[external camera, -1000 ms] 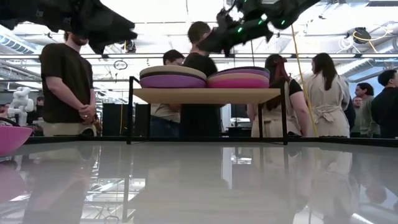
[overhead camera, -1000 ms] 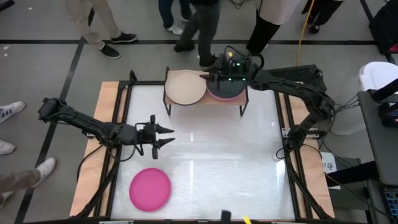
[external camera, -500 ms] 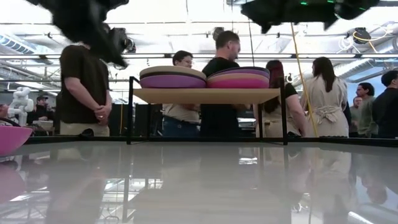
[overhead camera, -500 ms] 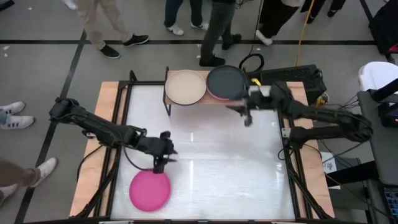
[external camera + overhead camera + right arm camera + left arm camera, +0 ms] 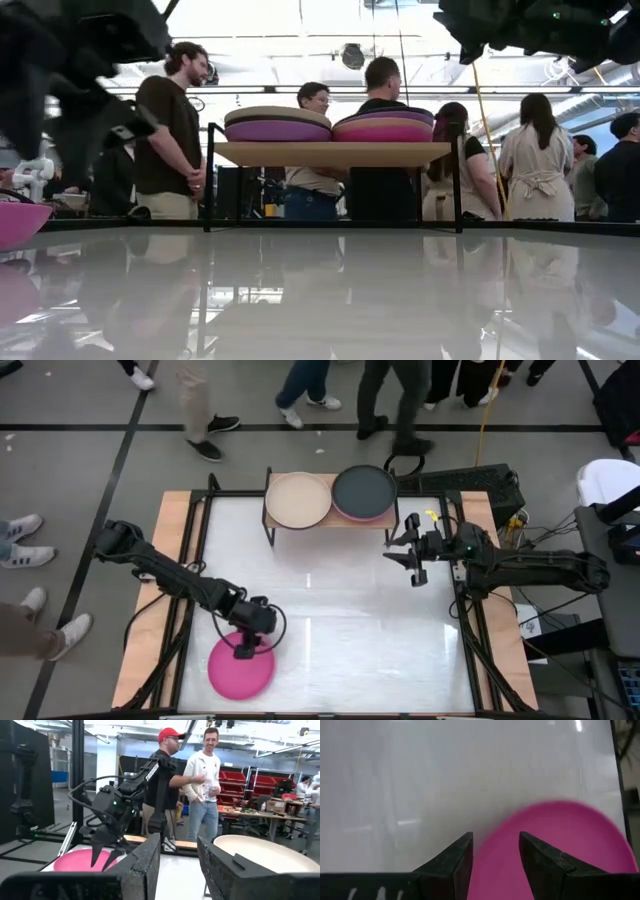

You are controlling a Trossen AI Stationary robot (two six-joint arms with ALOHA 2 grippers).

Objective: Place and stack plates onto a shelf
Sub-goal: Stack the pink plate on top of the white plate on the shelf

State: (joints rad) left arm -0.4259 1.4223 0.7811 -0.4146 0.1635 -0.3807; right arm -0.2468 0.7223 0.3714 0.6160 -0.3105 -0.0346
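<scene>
The shelf stands at the table's far edge and bears two stacks of plates. The cream plate tops the left stack and a dark grey plate tops the right one. In the low view, purple and magenta plates show lower in the stacks. One magenta plate lies flat on the table near the left front. My left gripper is open and points down over this plate's far rim, its fingers on either side of the rim. My right gripper is open and empty, in the air near the shelf's right end.
Several people stand and walk beyond the table's far edge. The white tabletop lies bare between the shelf and the magenta plate. My right wrist view shows my left arm above the magenta plate.
My left gripper has gone toward the table's near edge and down, tipping to point down over the magenta plate. My right gripper has drawn back from the shelf's right stack toward the table's right and near edges. The dark grey plate stays on top of that stack.
</scene>
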